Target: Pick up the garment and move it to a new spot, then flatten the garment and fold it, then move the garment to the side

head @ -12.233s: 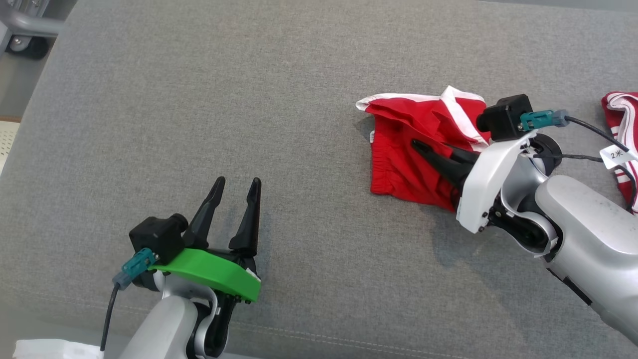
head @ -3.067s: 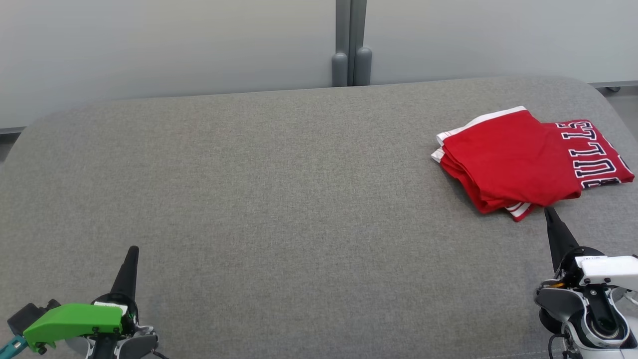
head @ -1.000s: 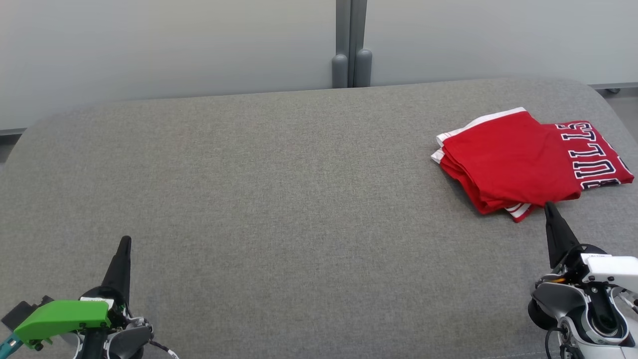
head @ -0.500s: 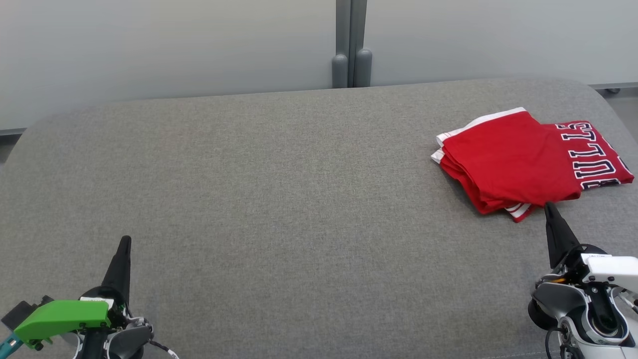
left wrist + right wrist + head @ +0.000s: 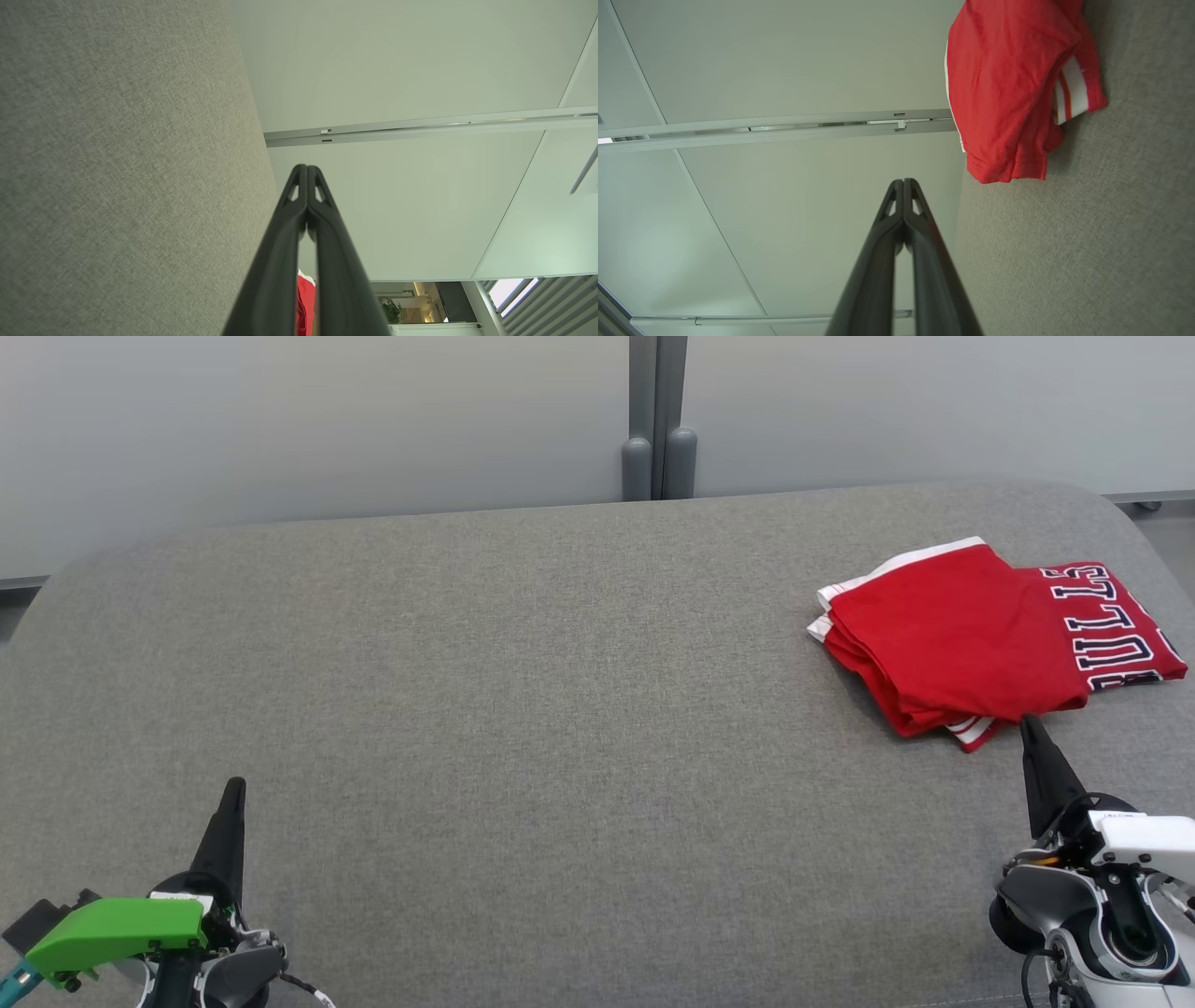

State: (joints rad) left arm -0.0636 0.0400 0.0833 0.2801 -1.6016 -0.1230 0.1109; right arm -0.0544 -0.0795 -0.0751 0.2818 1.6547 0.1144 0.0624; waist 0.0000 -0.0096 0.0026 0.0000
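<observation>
the folded red garment (image 5: pixel 943 635), trimmed in white, lies at the far right of the grey upholstered surface (image 5: pixel 560 709). its right part overlaps a second red piece with dark, white-edged block lettering (image 5: pixel 1111 625) that reaches toward the surface's right edge. the garment's layers are stacked unevenly, with white bands showing along the left and near edges. in the right wrist view the garment (image 5: pixel 1004 84) shows its hemmed corner and a white stripe at the fold, lying flat on the grey fabric.

the right gripper (image 5: pixel 1027 723) is at the lower right, empty, its 2 dark fingers pressed together into 1 point. in the head view that point sits just below the garment's near edge, and the right wrist view shows the closed fingers (image 5: pixel 903 182) apart from the cloth.

the left gripper (image 5: pixel 231 803) is at the lower left under its green cover, well apart from the garment. its fingers (image 5: pixel 307 168) meet at the tips and hold nothing.

a pale wall with a grey post (image 5: pixel 658 420) stands behind the surface.
</observation>
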